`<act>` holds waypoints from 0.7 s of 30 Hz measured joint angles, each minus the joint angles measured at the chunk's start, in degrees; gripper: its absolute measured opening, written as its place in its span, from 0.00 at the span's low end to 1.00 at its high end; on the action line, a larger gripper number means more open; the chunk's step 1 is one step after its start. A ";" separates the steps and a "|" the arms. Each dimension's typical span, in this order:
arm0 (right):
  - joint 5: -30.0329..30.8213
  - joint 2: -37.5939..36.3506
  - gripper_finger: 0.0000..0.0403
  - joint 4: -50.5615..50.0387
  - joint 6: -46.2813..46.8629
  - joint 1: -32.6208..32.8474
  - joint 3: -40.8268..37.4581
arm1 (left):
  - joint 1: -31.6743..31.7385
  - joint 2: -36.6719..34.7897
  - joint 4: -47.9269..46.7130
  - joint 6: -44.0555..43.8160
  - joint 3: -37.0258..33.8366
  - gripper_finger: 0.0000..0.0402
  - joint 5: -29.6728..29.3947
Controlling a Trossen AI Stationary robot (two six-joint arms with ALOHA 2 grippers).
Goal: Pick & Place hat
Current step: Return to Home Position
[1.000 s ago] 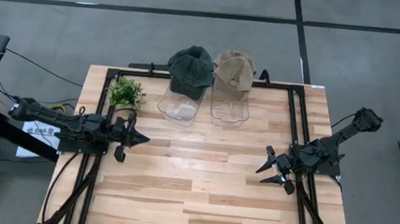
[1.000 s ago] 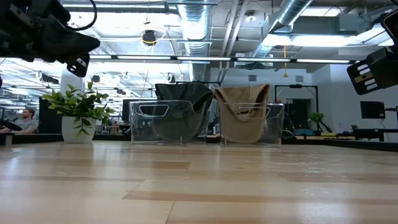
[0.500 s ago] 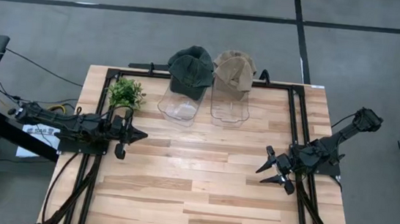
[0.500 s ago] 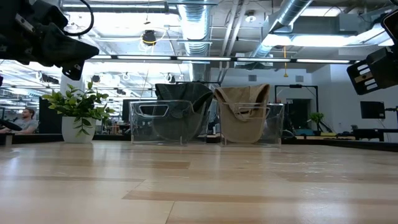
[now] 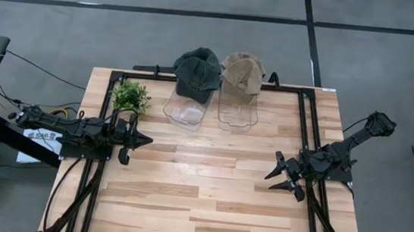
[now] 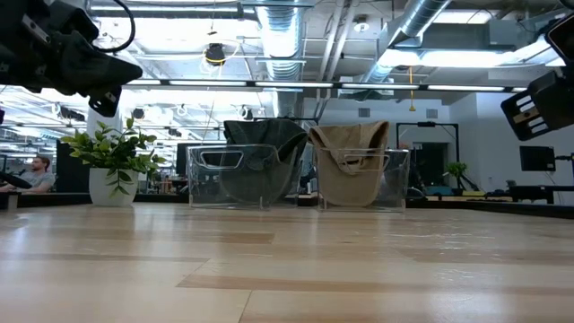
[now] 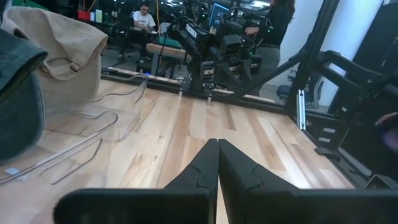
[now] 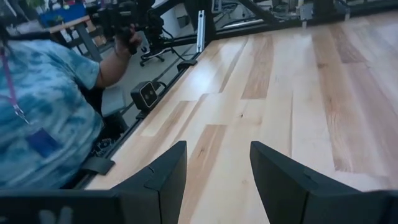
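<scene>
A dark green hat (image 5: 197,73) and a tan hat (image 5: 242,72) sit side by side at the table's far edge. Each is draped over the raised far end of a clear plastic stand (image 5: 186,111) (image 5: 238,113). The low view shows the green hat (image 6: 262,148) and the tan hat (image 6: 352,157) hanging down inside the stands. My left gripper (image 5: 137,141) hovers shut near the table's left edge, well to the near-left of the green hat; its fingertips (image 7: 217,155) meet. My right gripper (image 5: 283,177) is open (image 8: 214,165) near the right edge, touching nothing.
A small potted plant (image 5: 130,96) stands at the far left, just beyond my left gripper. A black frame rail (image 5: 300,133) runs round the table. Bare wood (image 5: 208,185) fills the middle and near side. A person in a blue shirt (image 8: 43,118) is at the table's near side.
My left arm has shifted a little and then held still. The hats, the stands and my right arm have not moved.
</scene>
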 joint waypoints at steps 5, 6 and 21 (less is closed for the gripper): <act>0.02 0.00 0.42 0.01 1.56 0.00 0.00 | 0.00 0.00 0.25 -0.34 0.00 0.02 0.00; 0.02 0.00 0.42 0.01 1.56 0.00 0.00 | 0.00 0.00 0.30 -0.34 0.00 0.02 0.00; 0.00 0.00 0.42 0.02 1.60 0.00 -0.01 | 0.00 0.00 0.85 1.02 0.00 0.02 0.00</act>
